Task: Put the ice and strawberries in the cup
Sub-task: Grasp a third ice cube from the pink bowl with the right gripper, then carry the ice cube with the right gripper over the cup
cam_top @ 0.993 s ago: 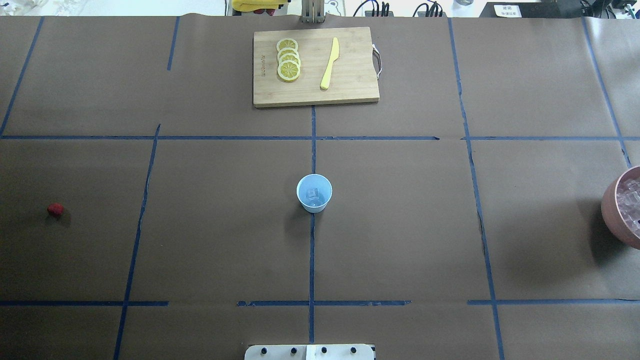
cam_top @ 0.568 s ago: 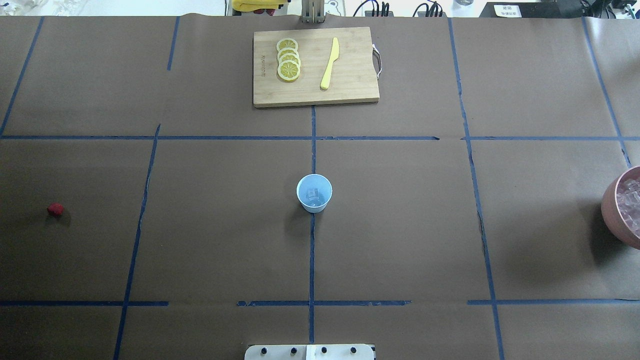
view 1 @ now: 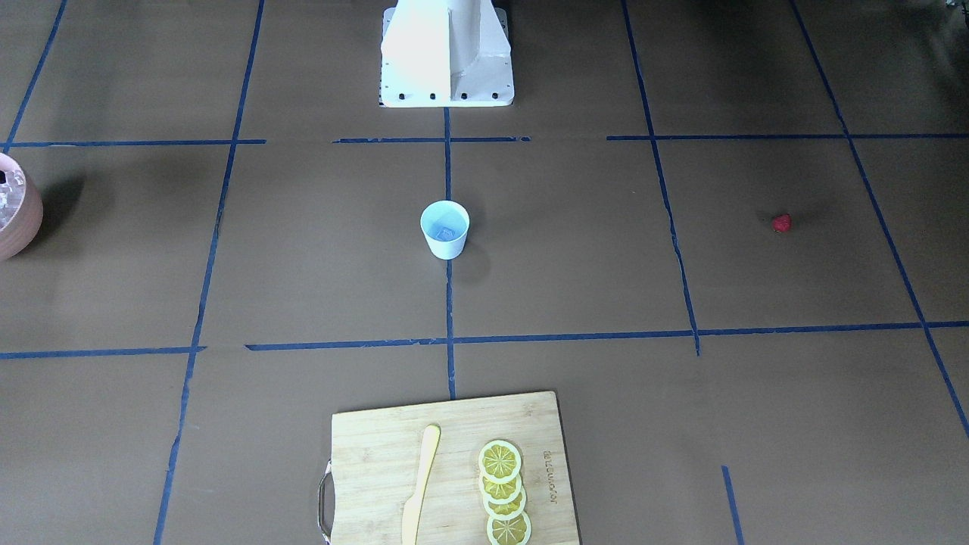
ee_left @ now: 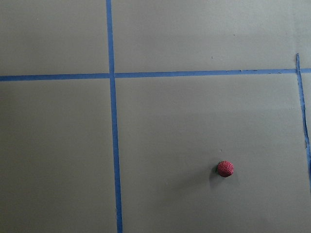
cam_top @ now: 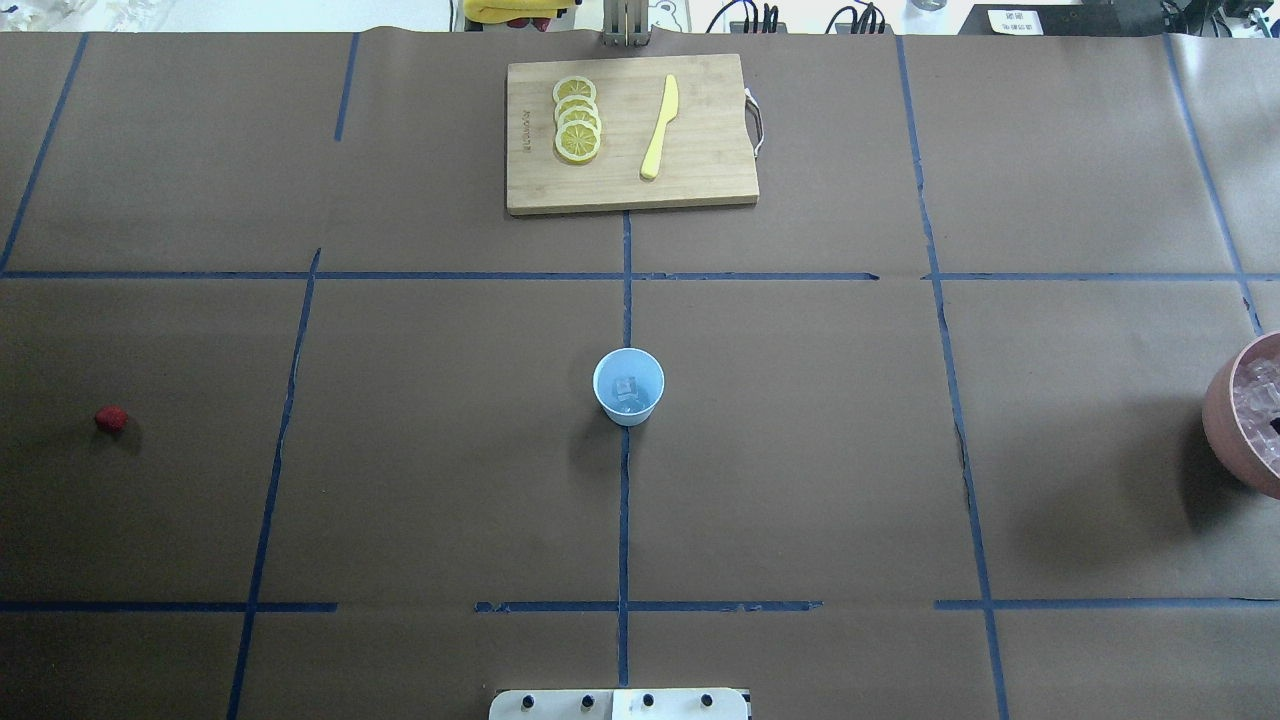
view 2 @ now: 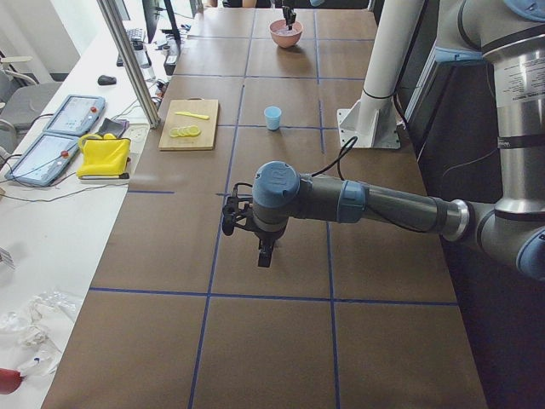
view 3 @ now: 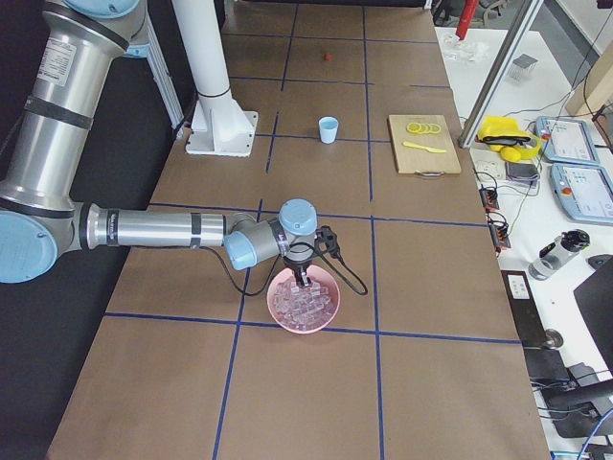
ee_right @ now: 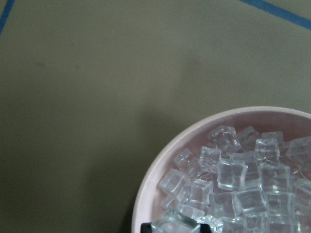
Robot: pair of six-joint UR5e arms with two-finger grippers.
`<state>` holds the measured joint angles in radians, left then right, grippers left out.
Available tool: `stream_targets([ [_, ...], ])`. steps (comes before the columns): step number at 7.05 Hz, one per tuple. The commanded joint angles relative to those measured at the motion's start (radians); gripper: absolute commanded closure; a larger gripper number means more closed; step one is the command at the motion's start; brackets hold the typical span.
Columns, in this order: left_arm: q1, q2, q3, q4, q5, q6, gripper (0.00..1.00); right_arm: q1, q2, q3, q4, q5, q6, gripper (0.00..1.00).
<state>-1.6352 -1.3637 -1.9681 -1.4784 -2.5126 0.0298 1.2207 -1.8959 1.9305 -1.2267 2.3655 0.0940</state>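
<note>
Counting one cube in, berry to go.
Ice (cam_top: 626,389) sits in the cup (cam_top: 629,419) mid-tabletop (cam_top: 800,450); right fingers (view 3: 304,279) dip into the pink bowl (ee_right: 146,194), left fingers (view 2: 264,256) hover by the lone strawberry (cam_top: 111,419). Clenched or released? Can't tell.

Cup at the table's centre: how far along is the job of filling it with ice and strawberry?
Done: one ice cube lies in the cup. In hand: the right gripper reaches into the pink bowl of ice; grasp unclear. Left: the strawberry lies on the table, left gripper hovering nearby.
</note>
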Motion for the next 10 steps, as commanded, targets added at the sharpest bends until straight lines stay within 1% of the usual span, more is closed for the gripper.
stream_targets([
  [1, 0.0, 0.0, 0.0, 0.003, 0.0, -0.001, 0.0, 0.031, 0.128, 0.161, -0.248, 0.024, 0.021, 1.0],
  [2, 0.0, 0.0, 0.002, 0.003, 0.0, -0.001, 0.0, 0.026, 0.252, 0.174, -0.364, 0.027, 0.065, 1.0],
  [3, 0.002, 0.0, 0.003, 0.004, 0.0, -0.001, 0.0, -0.021, 0.364, 0.174, -0.422, 0.027, 0.164, 1.0],
  [4, 0.002, 0.0, 0.003, 0.004, 0.0, -0.001, 0.0, -0.118, 0.48, 0.171, -0.438, 0.026, 0.344, 1.0],
  [5, 0.002, 0.0, 0.005, 0.004, 0.0, -0.001, 0.0, -0.265, 0.609, 0.151, -0.439, -0.006, 0.577, 1.0],
  [6, 0.002, 0.0, 0.005, 0.004, 0.0, -0.001, 0.0, -0.382, 0.768, 0.078, -0.439, -0.111, 0.769, 1.0],
  [7, 0.002, 0.0, 0.008, 0.004, 0.0, -0.001, 0.0, -0.496, 0.885, -0.005, -0.438, -0.221, 0.928, 1.0],
  [8, 0.002, 0.0, 0.009, 0.004, 0.0, -0.001, 0.0, -0.564, 0.962, -0.065, -0.438, -0.297, 1.005, 1.0],
  [9, 0.002, 0.0, 0.012, 0.004, 0.0, -0.001, 0.0, -0.61, 1.032, -0.137, -0.435, -0.337, 1.053, 1.0],
  [10, 0.002, 0.0, 0.014, 0.004, 0.0, 0.001, 0.0, -0.645, 1.114, -0.23, -0.433, -0.379, 1.082, 1.0],
])
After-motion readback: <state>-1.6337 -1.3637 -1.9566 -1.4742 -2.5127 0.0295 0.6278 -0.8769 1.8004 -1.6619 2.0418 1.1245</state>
